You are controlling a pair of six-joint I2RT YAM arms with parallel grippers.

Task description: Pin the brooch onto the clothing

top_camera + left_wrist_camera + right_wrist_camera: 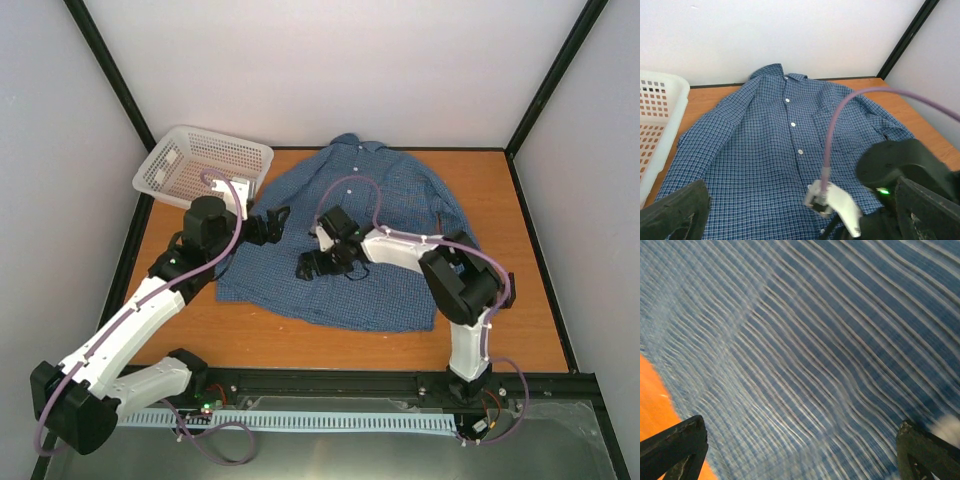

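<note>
A white basket (205, 165) sits at the table's (520, 310) far left corner, just beside the shirt (400, 195), which is spread flat, collar away from me. My right arm (400, 248) lies across its lower half. My left gripper (272, 225) and right gripper (312, 265) are both over the cloth, jaws spread wide, holding nothing.

Shirt (410, 195) spread flat mid-tabletop (520, 330), collar toward far wall. Basket (225, 139) at far-left corner, just beside shirt's edge.
</note>
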